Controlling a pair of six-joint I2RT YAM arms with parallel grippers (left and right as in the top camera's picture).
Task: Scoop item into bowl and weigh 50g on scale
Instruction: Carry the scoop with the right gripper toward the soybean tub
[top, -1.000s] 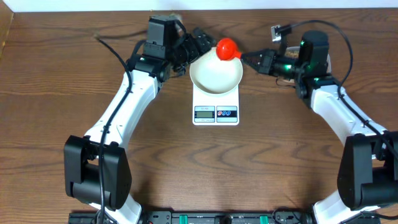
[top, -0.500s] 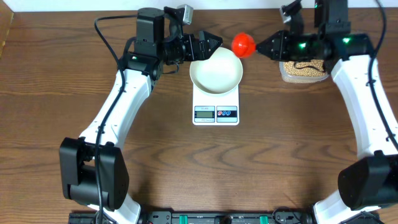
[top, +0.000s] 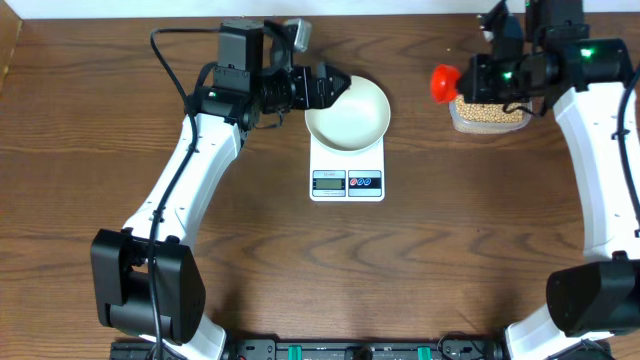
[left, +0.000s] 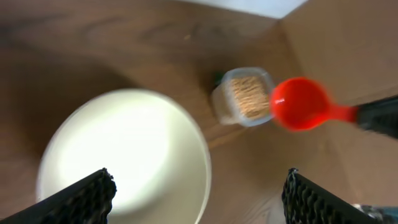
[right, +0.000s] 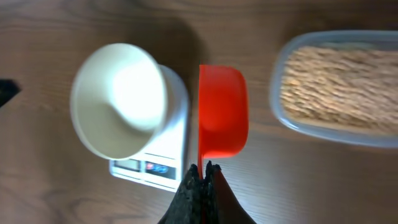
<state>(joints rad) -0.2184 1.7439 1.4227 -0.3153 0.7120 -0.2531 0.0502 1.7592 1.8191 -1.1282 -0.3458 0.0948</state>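
The white bowl (top: 347, 113) sits empty on the white scale (top: 347, 170). It also shows in the left wrist view (left: 124, 155) and the right wrist view (right: 118, 99). My left gripper (top: 333, 87) is open at the bowl's left rim, its fingers in the air above the rim (left: 199, 186). My right gripper (top: 472, 78) is shut on the handle of a red scoop (top: 444, 82), held in the air just left of the clear tub (top: 490, 113) full of tan beans (right: 339, 87). The scoop (right: 222, 112) looks empty.
The scale's display and two buttons (top: 346, 181) face the table's front. The tub stands at the back right near the table's far edge. Both arms reach in from the front corners.
My right gripper has carried the red scoop rightward from beside the bowl to the tub's left side. My left gripper has stayed at the bowl's rim.
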